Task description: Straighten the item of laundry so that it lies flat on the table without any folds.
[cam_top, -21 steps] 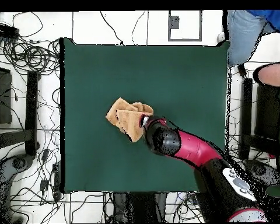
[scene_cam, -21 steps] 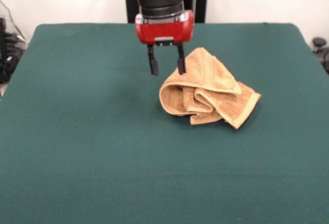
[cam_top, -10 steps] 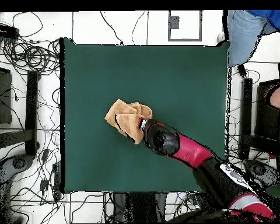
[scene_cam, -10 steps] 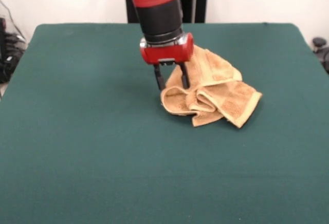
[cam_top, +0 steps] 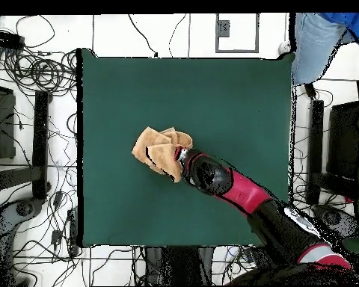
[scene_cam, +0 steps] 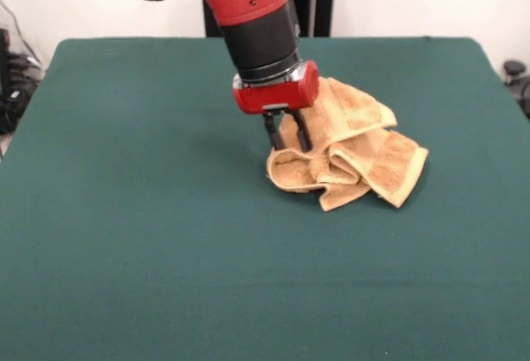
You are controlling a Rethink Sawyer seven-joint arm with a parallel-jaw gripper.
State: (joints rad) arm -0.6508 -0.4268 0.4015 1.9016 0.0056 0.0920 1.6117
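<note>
Terry-cloth towel (scene_cam: 352, 160) bunched in several folds on green table (scene_cam: 124, 237), directly under and beside gripper (scene_cam: 287, 133), whose 2 fingers stand slightly apart, pressed into the near fold: grasp step apparently in hand; next, close on 1 layer, lift, draw outward.

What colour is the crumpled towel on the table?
Tan to golden orange; the towel shows best in the front view.

Front cam sits low, fairly close off one long edge of the table (scene_cam: 124, 253), looking across it. Overhead cam hangs high, straight down, catching all four table (cam_top: 235, 97) edges. Both share the tabletop.
</note>
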